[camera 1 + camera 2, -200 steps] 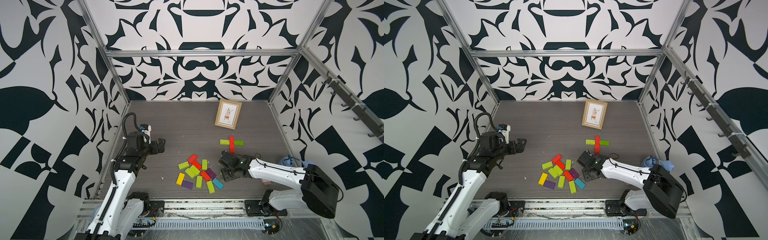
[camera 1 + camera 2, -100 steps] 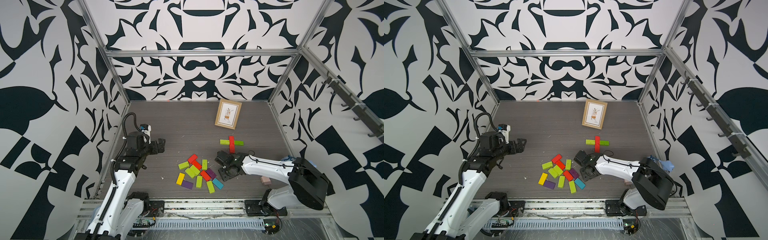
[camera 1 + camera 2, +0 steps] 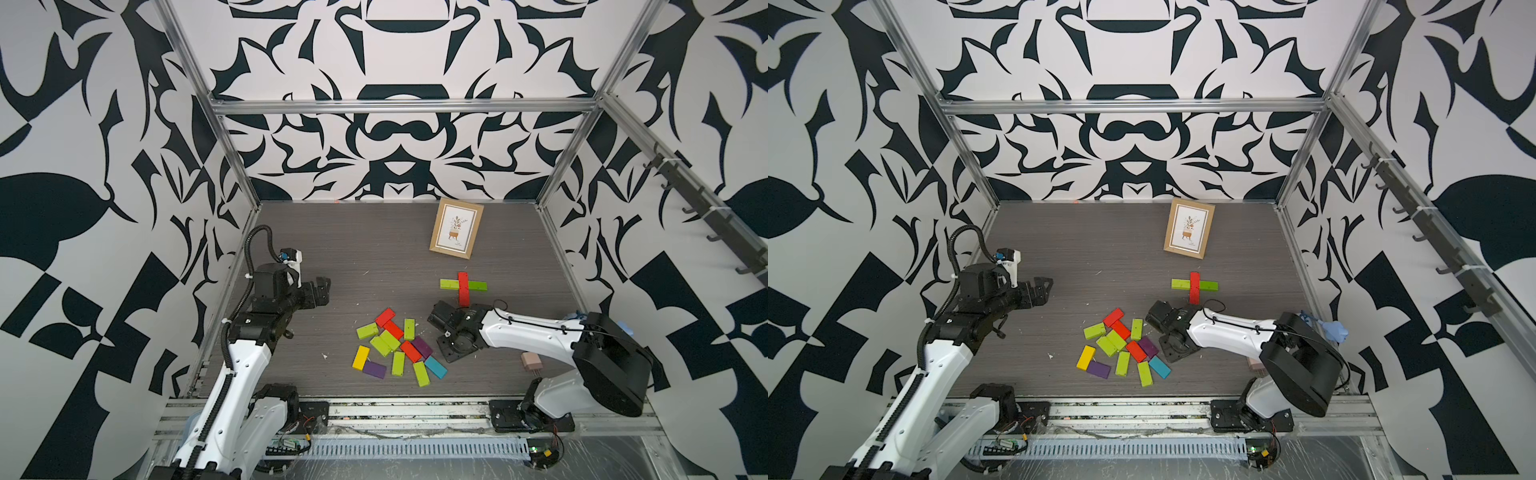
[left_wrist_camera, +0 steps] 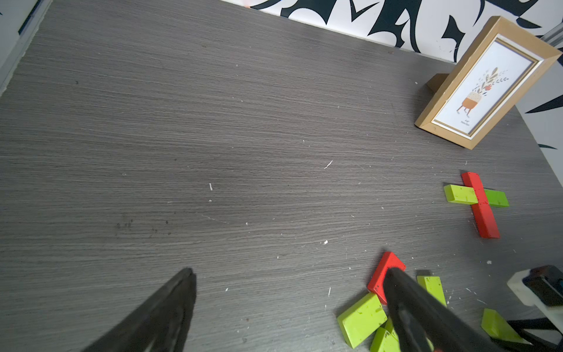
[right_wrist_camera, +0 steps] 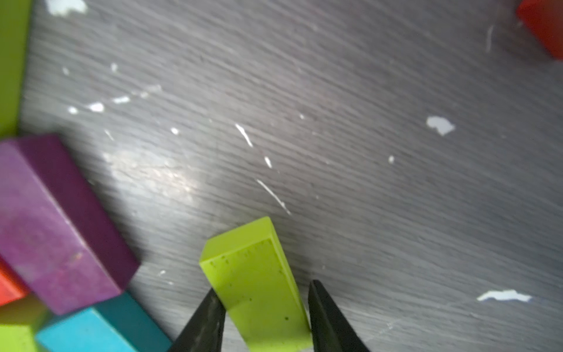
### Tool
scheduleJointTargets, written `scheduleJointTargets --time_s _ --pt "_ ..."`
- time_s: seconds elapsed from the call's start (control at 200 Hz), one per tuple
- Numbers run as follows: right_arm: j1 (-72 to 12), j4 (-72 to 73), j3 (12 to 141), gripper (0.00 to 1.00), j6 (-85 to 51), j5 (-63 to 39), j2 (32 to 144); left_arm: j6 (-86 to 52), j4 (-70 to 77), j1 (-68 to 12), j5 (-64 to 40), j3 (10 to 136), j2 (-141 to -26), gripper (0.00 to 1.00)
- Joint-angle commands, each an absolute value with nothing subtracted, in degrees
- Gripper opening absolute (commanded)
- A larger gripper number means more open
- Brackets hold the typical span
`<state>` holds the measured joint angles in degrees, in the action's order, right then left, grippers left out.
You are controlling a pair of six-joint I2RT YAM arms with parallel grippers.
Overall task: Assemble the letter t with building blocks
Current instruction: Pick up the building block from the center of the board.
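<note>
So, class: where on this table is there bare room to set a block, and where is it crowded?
Bare: the wide stretch between the left gripper, the picture frame and the back wall. Crowded: the block pile, the right gripper closing on a lime green block beside it, the red-and-green cross.

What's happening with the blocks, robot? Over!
Left gripper: jaws open, empty. Right gripper: jaws closing on lime green block beside the pile. Red-and-green cross laid out. Picture frame behind it, apart.

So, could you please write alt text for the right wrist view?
A lime green block lies between the black fingertips of the right gripper, close up. A purple block and a teal block lie nearby on the grey table.
</note>
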<state>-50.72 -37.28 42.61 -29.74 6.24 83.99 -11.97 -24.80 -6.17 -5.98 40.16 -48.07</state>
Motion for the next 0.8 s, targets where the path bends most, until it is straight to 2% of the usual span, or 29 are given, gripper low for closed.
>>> scheduleJointTargets --time_s 0.0,0.375,0.565,0.795 --pt "-50.59 -41.36 43.11 0.45 -30.92 6.68 83.08 -11.69 -25.34 -6.29 -6.13 41.95 -47.58 1.0" --pt "-49.96 -36.65 43.69 0.34 -33.57 4.58 85.09 -11.71 -25.48 -6.3 -6.19 41.84 -47.29 1.0" --pt "-43.51 -36.71 42.61 0.2 -36.24 2.9 82.8 -11.66 -25.83 -6.26 -6.32 41.93 -47.38 1.0" --pt "-34.94 -41.44 43.71 0.13 -35.75 5.1 78.61 -11.72 -25.84 -6.25 -6.39 41.93 -47.28 1.0"
